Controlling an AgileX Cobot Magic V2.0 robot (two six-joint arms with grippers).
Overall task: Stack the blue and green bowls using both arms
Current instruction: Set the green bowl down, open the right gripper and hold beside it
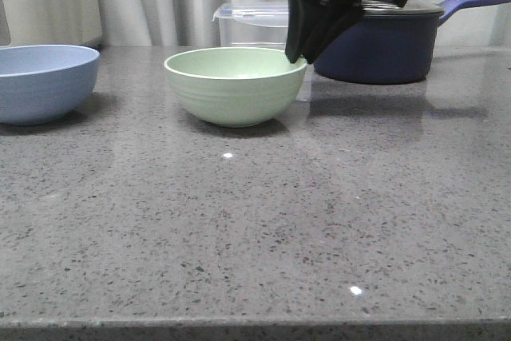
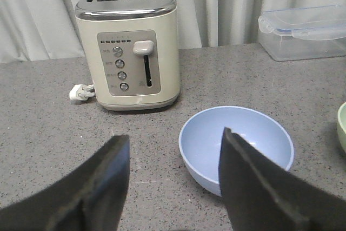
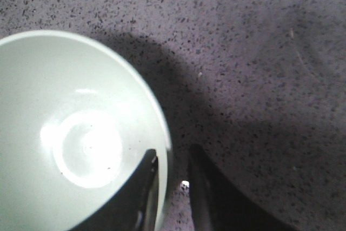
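The green bowl (image 1: 235,89) stands upright at the middle of the grey counter. My right gripper (image 1: 297,57) hangs over its right rim. In the right wrist view the gripper (image 3: 172,154) straddles the rim of the green bowl (image 3: 65,106): one finger is inside against the wall, the other is outside with a thin strip of counter showing between it and the rim. The blue bowl (image 1: 40,81) stands at the far left. My left gripper (image 2: 174,133) is open and empty above the counter, with its right finger over the near rim of the blue bowl (image 2: 254,133). The left gripper is out of the front view.
A cream toaster (image 2: 130,41) with its plug (image 2: 81,91) stands behind the blue bowl. A clear lidded container (image 1: 251,25) and a navy lidded saucepan (image 1: 375,45) stand behind the green bowl, close to my right arm.
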